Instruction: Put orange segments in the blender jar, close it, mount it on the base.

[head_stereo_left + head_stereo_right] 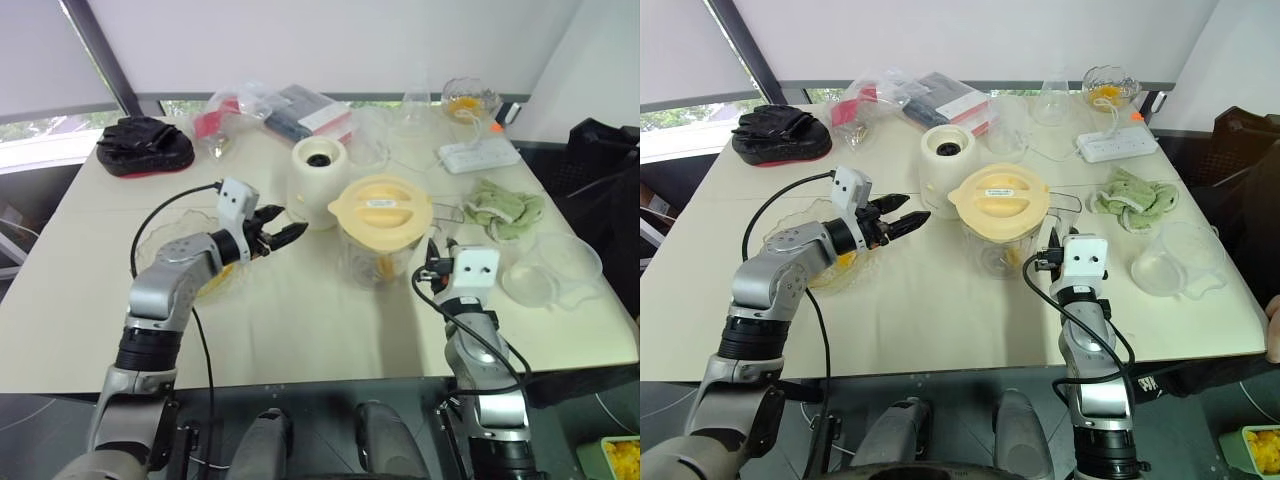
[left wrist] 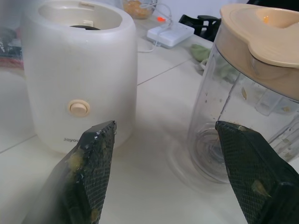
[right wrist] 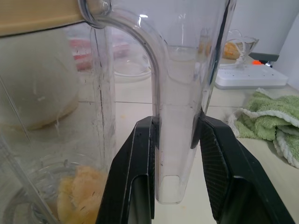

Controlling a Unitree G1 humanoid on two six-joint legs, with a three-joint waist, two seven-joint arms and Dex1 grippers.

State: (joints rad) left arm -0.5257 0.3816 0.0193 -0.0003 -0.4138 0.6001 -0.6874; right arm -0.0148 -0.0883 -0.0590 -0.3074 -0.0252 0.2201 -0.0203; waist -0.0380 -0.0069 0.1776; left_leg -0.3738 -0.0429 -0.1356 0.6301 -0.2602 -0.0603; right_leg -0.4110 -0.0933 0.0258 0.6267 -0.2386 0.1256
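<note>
Right end effector (image 3: 175, 154) clamped on jar (image 1: 380, 245) handle; jar upright, lidded, mid-table. Base (image 1: 318, 168) lies just behind-left of jar, nearer left end effector (image 1: 280, 232), spread wide, empty.

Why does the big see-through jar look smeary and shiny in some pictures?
In the left wrist view, the blender jar is close to the camera, so its bottom looks smudged and blurry. In the right wrist view, its clear handle catches bright streaks of light, and the towel behind looks soft. In the left eye view, window light brightens the table.
</note>
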